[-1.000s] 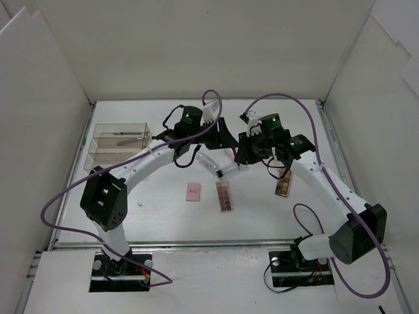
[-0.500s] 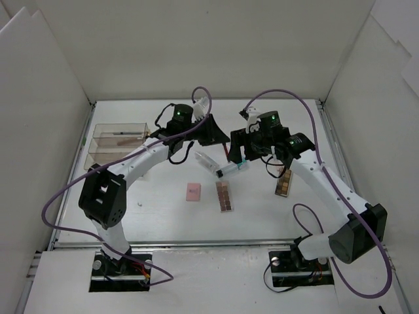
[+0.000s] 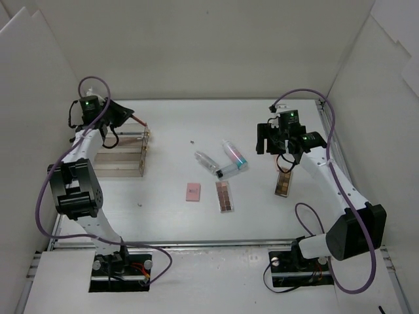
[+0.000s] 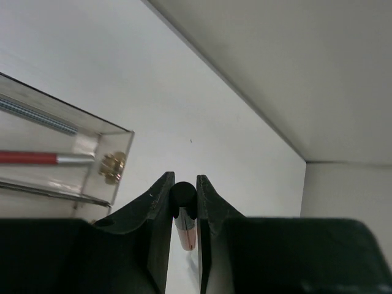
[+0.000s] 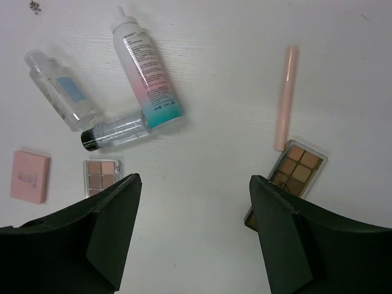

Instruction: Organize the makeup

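**A:** Entry one: rose stick point(image 4: 185, 228), thin, dark cap. Location?

**B:** Pinched in the left jaws, which are nearly shut around it. A second ago that arm was at mid-counter, close to the other one. It has since swung to the far left, and the stick now hangs just beside the far corner of the clear box point(image 3: 142, 154). It is not yet inside.

**A:** Box contents?

**B:** One red stick point(image 4: 30, 158) and one grey ribbed stick in the compartment the left wrist view shows. The other compartments I cannot tell.

**A:** Entry two: pink-and-blue tube point(image 5: 147, 73).

**B:** Flat on the counter point(image 5: 208, 37), its blue end touching the capped bottle point(image 5: 116, 131). The second bottle point(image 5: 61, 89) lies near its left side. The right jaws were shut a second ago. They now stand wide open beside this group and hold nothing, and that arm has drawn back to the right.

**A:** Stock still unsorted?

**B:** Pink compact point(image 5: 29, 176), with the left palette point(image 5: 101, 174) near it. The right palette point(image 5: 294, 165) lies well apart from those, with one end of a pale pink stick point(image 5: 286, 95) just beside its corner.

**A:** Assessment?

**B:** One stick has reached the box and probably gets lowered in next. Seven pieces remain out, so the sort is in its early part.
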Available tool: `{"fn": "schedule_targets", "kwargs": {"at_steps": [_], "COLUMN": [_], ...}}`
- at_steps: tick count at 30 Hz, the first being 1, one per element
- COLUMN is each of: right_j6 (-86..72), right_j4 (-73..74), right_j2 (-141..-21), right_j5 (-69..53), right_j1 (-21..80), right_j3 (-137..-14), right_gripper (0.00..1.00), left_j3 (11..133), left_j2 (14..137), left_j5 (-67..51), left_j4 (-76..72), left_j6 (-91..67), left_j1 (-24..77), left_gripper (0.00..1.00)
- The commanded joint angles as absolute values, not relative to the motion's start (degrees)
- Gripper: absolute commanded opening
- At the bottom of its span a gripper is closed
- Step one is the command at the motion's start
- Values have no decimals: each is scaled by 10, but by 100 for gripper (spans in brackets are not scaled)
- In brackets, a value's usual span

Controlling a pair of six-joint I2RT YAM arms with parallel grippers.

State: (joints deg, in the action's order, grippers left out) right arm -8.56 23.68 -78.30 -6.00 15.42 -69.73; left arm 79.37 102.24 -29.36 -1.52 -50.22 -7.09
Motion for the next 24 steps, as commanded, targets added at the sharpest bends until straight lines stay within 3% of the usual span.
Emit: {"fn": "schedule_targets", "kwargs": {"at_steps": [1, 12, 15, 16, 19, 24], "right_j6": [-90, -88, -87, -85, -80, -72], "right_j4": [217, 221, 221, 222, 222, 222], "right_j2": [-792, -794, -797, -804, -845, -917], "right_j5": [-36, -10, 13, 17, 27, 22], "right_j1": [141, 115, 110, 107, 100, 95], "right_j3": [-701, -687, -686, -686, -700, -728], "right_gripper": [68, 68, 68, 68, 67, 61], "left_j3": [842, 876, 874, 878, 889, 890], "left_j2": [1037, 1136, 1138, 1139, 1137, 1119], "left_j5": [-265, -222, -209, -209, -207, -192], "left_j4": [-73, -105, -107, -102, -84, -41], "left_j6": [-551, -570, -568, -566, -557, -547], "left_j1": [-107, -162, -162, -162, -162, -162], "left_gripper": [0, 9, 21, 31, 48, 66]}}
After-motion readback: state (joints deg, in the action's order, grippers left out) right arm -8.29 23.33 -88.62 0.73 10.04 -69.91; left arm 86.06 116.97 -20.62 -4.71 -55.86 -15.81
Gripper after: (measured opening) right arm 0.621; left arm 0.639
